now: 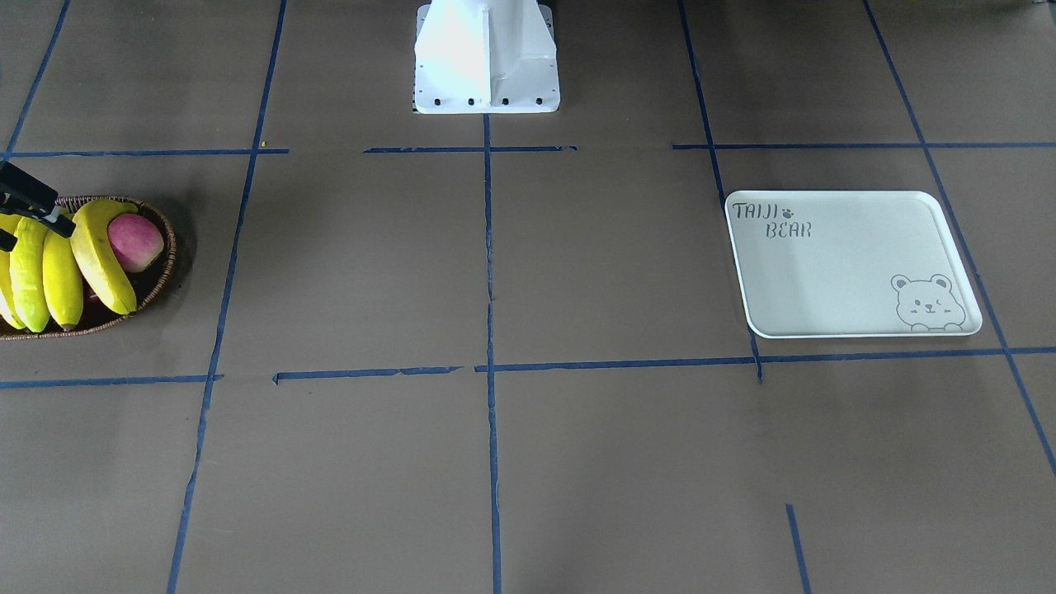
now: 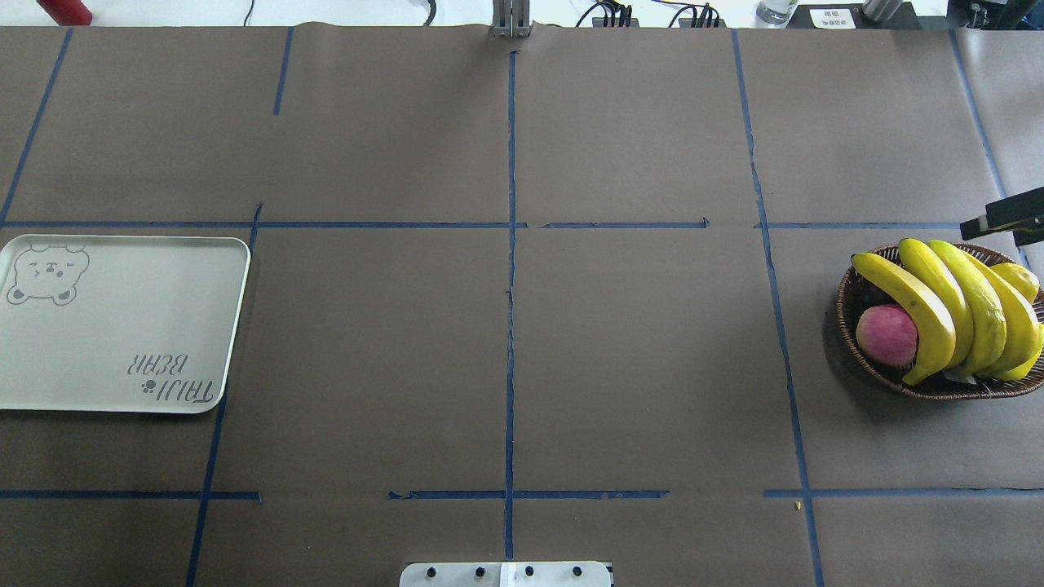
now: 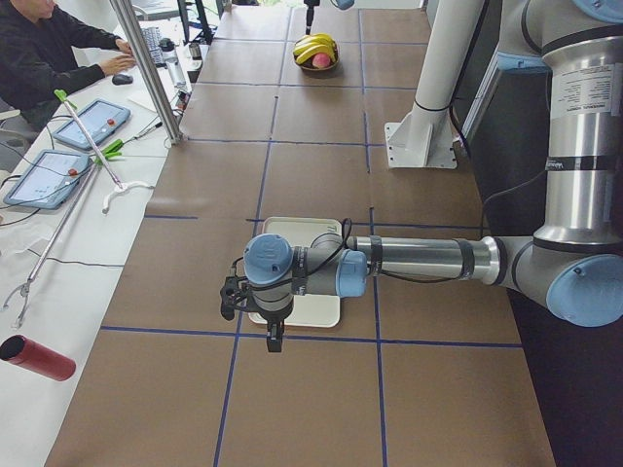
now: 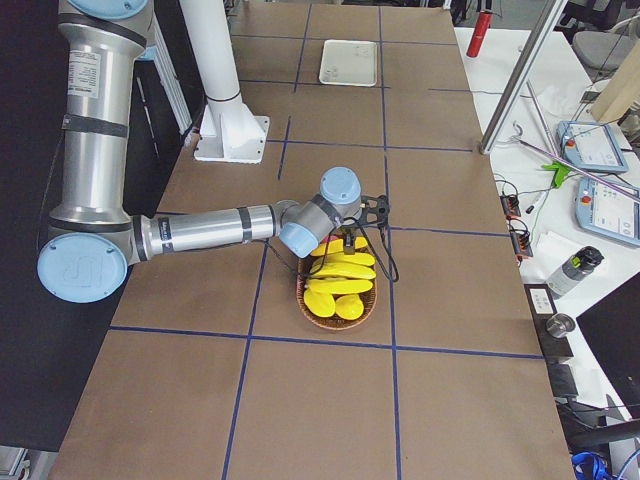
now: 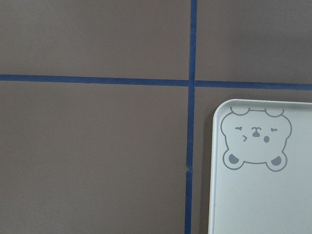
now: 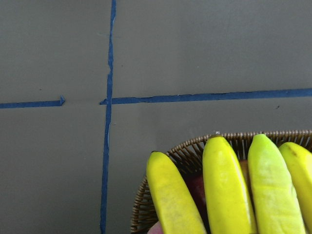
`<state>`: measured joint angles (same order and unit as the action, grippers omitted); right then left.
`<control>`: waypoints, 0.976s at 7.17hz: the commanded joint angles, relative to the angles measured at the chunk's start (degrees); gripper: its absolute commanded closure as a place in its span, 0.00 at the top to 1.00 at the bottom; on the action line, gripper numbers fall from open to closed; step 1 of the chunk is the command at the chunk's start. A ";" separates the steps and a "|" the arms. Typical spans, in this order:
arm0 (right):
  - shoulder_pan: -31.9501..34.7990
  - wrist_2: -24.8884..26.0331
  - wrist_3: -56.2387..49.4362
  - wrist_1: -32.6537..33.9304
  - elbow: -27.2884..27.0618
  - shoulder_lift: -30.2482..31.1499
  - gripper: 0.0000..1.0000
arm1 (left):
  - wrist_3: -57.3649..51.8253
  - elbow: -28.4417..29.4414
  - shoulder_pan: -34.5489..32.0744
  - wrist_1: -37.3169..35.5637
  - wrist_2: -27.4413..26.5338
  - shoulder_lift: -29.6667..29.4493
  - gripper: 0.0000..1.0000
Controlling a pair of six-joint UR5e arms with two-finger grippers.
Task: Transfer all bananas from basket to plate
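Bananas [image 2: 938, 302] side by side, lengthwise across basket [image 2: 845, 314]

Brown paper-covered surface [image 2: 636, 359], blue tape grid [image 2: 510, 367]. White side desk [image 3: 73, 292] alongside: two tablets [image 3: 90, 123], red cylinder [image 3: 37, 357], seated operator [image 3: 44, 49]. Light even.

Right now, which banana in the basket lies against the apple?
The end banana nearest the plate; it alone rests against the pink-red apple.
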<state>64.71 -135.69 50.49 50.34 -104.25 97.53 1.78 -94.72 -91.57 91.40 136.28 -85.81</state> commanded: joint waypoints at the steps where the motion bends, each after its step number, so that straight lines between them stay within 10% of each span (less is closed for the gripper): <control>1: -4.49 3.85 2.59 -0.95 -2.79 3.17 0.97 | 0.06 -0.03 -0.02 0.01 0.04 0.03 1.00; 7: -9.42 7.37 2.51 -1.04 -2.89 6.79 0.90 | 0.41 -0.12 -0.02 0.01 0.04 -0.06 1.00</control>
<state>56.31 -129.50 53.00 49.24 -107.34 104.06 2.16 -94.83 -91.58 91.41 136.32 -85.86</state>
